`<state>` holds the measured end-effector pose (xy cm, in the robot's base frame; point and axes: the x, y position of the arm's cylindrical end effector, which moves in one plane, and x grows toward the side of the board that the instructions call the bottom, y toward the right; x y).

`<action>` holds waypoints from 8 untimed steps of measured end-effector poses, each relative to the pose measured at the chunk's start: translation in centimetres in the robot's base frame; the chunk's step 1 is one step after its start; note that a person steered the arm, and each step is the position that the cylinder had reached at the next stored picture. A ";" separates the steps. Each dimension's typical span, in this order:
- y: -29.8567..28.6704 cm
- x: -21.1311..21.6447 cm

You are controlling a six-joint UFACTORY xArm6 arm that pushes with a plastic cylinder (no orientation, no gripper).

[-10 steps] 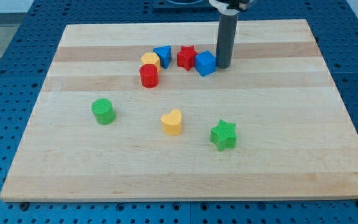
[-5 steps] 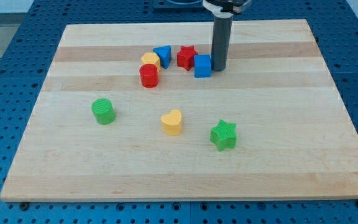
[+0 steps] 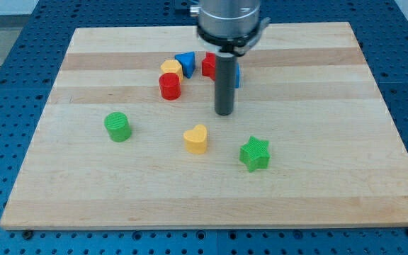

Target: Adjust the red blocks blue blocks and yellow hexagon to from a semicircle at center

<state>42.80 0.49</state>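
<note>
Hovering below red star [image 3: 208, 65] – my tip [image 3: 223, 113] – upright rod

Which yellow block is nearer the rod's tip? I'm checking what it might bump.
The yellow heart, below and left of my tip. The yellow hexagon sits farther off, in the cluster toward the view's top.
</note>
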 end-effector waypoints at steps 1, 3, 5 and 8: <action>-3.1 0.1; -8.6 1.1; -14.6 -1.7; -14.1 -15.4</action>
<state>27.42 -13.58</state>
